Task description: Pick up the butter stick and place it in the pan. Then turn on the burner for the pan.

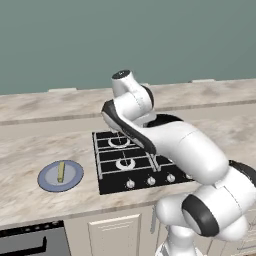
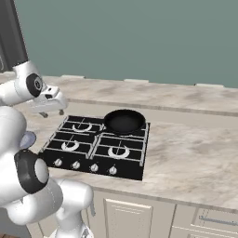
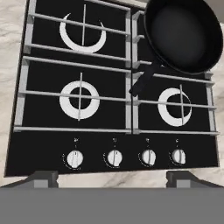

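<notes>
The butter stick [image 1: 61, 171] lies on a flat blue-grey round plate [image 1: 74, 177] on the marble counter [image 1: 30, 145], left of the black four-burner cooktop [image 1: 107, 165] in the left base view, well apart from the pan. The pan [image 2: 124, 121] sits on the rear right burner of the cooktop in the right base view, black, shallow and with nothing in it; in the hand view its handle [image 3: 142, 80] points down toward the middle of the cooktop. The gripper [image 3: 112, 178] hangs above the front edge of the cooktop, looking down on it, its fingertips [image 3: 41, 178] standing wide apart near the two sides of the hand view and holding nothing. Four white knobs [image 3: 114, 157] run in a row along the front of the cooktop, just ahead of the fingertips. The arm reaches over the cooktop in the left base view and hides part of its right side. Beige cabinet fronts [image 2: 128, 217] run below the counter
</notes>
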Available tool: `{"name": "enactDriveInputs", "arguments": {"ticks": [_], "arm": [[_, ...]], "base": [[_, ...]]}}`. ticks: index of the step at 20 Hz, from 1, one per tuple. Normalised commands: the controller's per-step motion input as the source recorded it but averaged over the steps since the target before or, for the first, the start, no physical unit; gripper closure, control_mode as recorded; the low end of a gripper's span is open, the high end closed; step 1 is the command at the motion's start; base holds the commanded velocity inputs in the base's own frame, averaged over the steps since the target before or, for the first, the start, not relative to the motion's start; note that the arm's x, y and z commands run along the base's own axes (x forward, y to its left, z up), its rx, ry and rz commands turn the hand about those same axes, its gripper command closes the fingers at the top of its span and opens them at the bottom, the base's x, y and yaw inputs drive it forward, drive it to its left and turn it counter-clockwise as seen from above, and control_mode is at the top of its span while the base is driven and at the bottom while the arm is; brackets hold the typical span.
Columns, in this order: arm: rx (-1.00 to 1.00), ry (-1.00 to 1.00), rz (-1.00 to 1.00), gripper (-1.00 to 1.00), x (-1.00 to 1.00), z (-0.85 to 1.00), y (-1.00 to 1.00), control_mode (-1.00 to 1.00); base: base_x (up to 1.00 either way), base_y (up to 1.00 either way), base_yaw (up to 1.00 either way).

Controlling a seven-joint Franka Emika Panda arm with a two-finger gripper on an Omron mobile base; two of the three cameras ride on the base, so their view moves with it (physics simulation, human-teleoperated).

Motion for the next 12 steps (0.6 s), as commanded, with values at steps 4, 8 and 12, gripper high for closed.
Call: {"name": "enactDriveInputs", "arguments": {"ticks": [4, 8, 12], "arm": [[-0.14, 0.11, 0.01, -1.00, -0.23, -0.42, 0.96, -1.00], [-0.07, 0.08, 0.07, -1.00, -0.34, -0.38, 0.76, -1.00], [-0.01, 0.00, 0.02, -1.00, -0.02, -0.23, 0.70, -1.00]], "base": [[0.00, 0.00, 0.00], [0.00, 0.00, 0.00], [0.00, 0.00, 0.00]]}}
